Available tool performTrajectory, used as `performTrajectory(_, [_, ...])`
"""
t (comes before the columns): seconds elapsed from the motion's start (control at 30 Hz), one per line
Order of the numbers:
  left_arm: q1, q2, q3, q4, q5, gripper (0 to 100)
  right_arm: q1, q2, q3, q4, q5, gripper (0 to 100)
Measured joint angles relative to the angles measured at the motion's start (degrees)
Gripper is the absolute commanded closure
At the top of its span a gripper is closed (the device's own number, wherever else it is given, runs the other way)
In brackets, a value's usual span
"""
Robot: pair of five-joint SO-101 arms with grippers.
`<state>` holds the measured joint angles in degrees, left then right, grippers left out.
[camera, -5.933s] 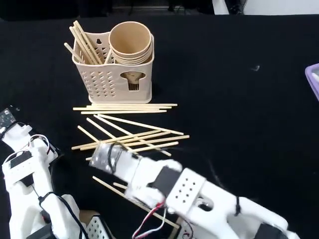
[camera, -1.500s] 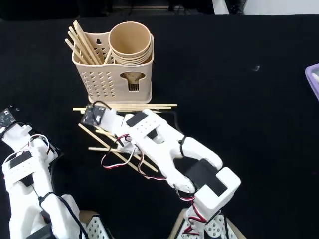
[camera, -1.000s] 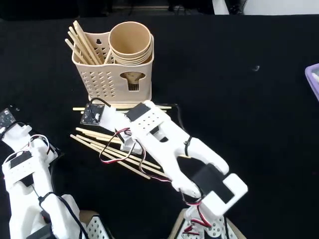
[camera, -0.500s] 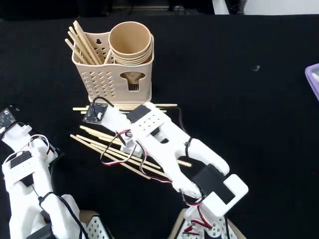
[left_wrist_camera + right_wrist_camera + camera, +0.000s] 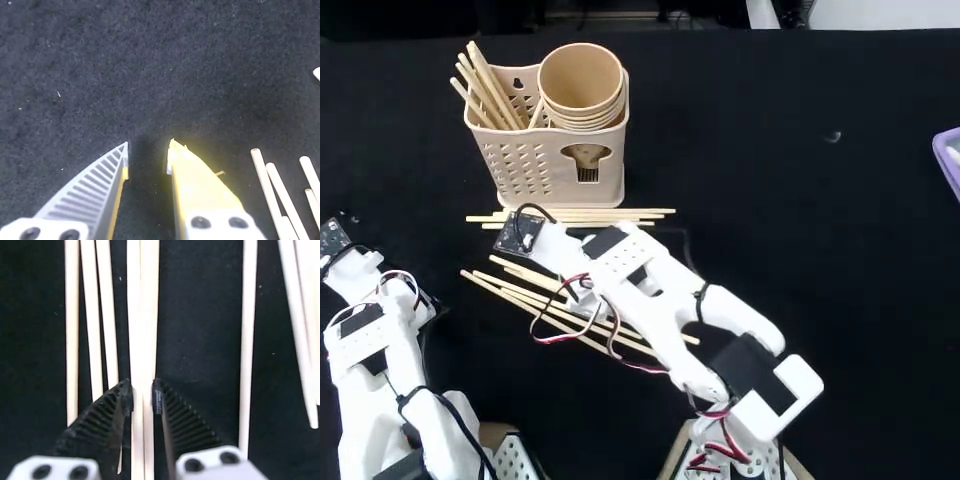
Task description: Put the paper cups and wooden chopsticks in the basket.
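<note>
The basket [image 5: 548, 160] stands toward the far left corner of the black surface [image 5: 800, 250]. A stack of cups [image 5: 582, 85] sits in its right compartment, and the stored chopsticks [image 5: 485, 85] lean in its left one, tips out over the rim. Just in front of the basket a row [image 5: 570, 215] of chopsticks lies flat, parallel to the near edge. Nearer that edge, a pile [image 5: 510, 285] of chopsticks lies slanted, partly under the right arm [image 5: 660, 290], which reaches in from the near edge. The right gripper [image 5: 142, 390] is down at the pile with its jaws narrow, pinched on a pair [image 5: 142, 315] of chopsticks that runs between them; more sticks of the pile [image 5: 85, 315] lie on either side, apart from the jaws. The left arm [image 5: 365, 340] sits at the near left corner. The left gripper [image 5: 147, 150] hangs over bare surface with its jaws a little apart and nothing between them; a few stick ends [image 5: 267, 175] lie just beside it. A purple item [image 5: 948, 160] shows at the right edge.
</note>
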<state>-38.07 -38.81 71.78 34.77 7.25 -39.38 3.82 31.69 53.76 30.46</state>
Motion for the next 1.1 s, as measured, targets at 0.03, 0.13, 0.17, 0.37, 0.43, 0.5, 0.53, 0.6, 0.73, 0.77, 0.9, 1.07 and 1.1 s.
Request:
performTrajectory(0.03, [0.0,0.0,0.0,0.0,0.0,87,0.0,-0.4,0.0,0.0,0.0,98.8])
performTrajectory(0.13, [0.0,0.0,0.0,0.0,0.0,87,0.0,-3.3,0.0,0.0,-0.2,98.8])
performTrajectory(0.17, [0.0,0.0,0.0,0.0,0.0,87,0.0,-4.7,0.0,0.1,-0.4,98.8])
performTrajectory(0.37, [0.0,0.0,0.0,0.0,0.0,87,0.0,-16.4,-2.0,5.8,-0.4,98.8])
performTrajectory(0.43, [0.0,0.0,0.0,0.0,0.0,87,0.0,-21.1,-4.4,8.1,-1.6,98.8])
performTrajectory(0.5, [0.0,0.0,0.0,0.0,0.0,87,0.0,-25.7,-8.2,9.1,-4.0,98.7])
performTrajectory(0.53, [0.0,0.0,0.0,0.0,0.0,87,0.0,-27.9,-10.4,9.1,-5.6,98.7])
performTrajectory(0.6, [0.0,0.0,0.0,0.0,0.0,87,0.0,-30.9,-15.4,7.9,-9.1,98.7])
performTrajectory(0.73, [0.0,0.0,0.0,0.0,0.0,87,0.0,-32.4,-20.6,-2.5,-15.9,98.7])
performTrajectory(0.77, [0.0,0.0,0.0,0.0,0.0,87,0.0,-32.1,-20.9,-6.4,-17.8,98.7])
performTrajectory(0.9, [0.0,0.0,0.0,0.0,0.0,87,0.0,-27.8,-21.5,-23.9,-25.7,98.7])
performTrajectory(1.07, [0.0,0.0,0.0,0.0,0.0,87,0.1,-19.3,-21.5,-47.9,-29.5,98.7])
performTrajectory(1.1, [0.0,0.0,0.0,0.0,0.0,87,0.3,-17.5,-21.5,-52.0,-29.6,98.8])
